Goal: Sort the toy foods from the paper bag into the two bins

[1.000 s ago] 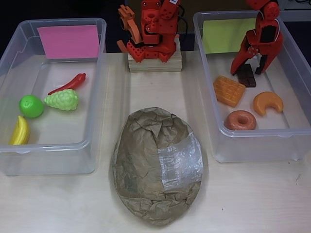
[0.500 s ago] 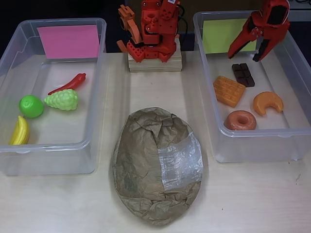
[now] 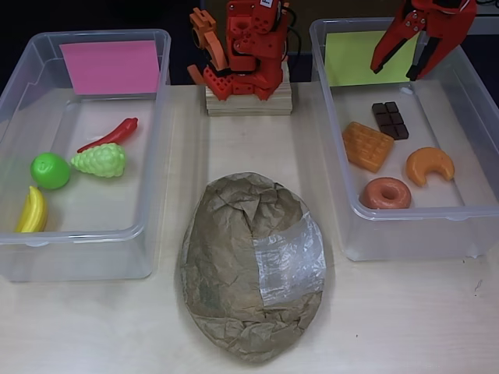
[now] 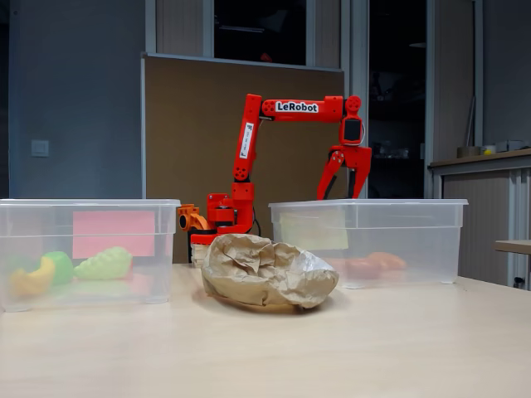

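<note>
Eight toys are binned, none loose on the worktop [image 3: 234, 156]: banana [image 3: 32, 210], green apple [image 3: 50, 170], grapes [image 3: 100, 160] and chili [image 3: 109, 134] in the pink-label bin [image 3: 156, 156]; waffle [image 3: 367, 145], chocolate bar [image 3: 391, 119], croissant [image 3: 429, 164] and donut [image 3: 387, 192] in the yellow-green-label bin [image 3: 331, 140]

Pincer [image 3: 413, 66] is spread open and empty, hanging above the far end of the yellow-green-label bin, over its paper label; in the fixed view it [image 4: 342, 186] sits clear above the rim

Key relation: paper bag [image 3: 251, 265] lies toward the near edge and left of the pincer in the overhead view, mid-worktop between the two bins, touching neither. Its long axis runs roughly near-to-far, taped patch on the right flank. Chocolate bar is the closest toy, just nearer the camera than the fingertips, flat on the bin floor

Judgement: sort looks done. No toy shows in the bag; it's crumpled but open from above. If another pick is needed, the arm must swing left and toward the near edge, clearing the bin wall first
</note>
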You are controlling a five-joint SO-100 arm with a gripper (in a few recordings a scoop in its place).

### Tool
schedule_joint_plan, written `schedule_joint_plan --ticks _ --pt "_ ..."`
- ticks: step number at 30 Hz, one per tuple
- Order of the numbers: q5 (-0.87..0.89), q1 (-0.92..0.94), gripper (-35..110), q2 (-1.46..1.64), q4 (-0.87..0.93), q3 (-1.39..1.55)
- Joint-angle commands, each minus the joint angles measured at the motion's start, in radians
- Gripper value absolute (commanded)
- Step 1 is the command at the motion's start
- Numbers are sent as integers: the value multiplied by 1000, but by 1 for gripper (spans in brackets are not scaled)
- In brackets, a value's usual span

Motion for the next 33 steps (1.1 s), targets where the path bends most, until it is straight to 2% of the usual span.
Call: schedule_joint_plan --ticks 1,6,12,19,27,33 --pt "137 23 19 106 49 11" --pt "28 74 0 193 54 81" --pt "-207 209 0 288 58 149" --pt "-650 476 0 431 49 293" --pt "-1243 808 0 574 -189 494" --pt "-1562 965 0 663 -420 703"
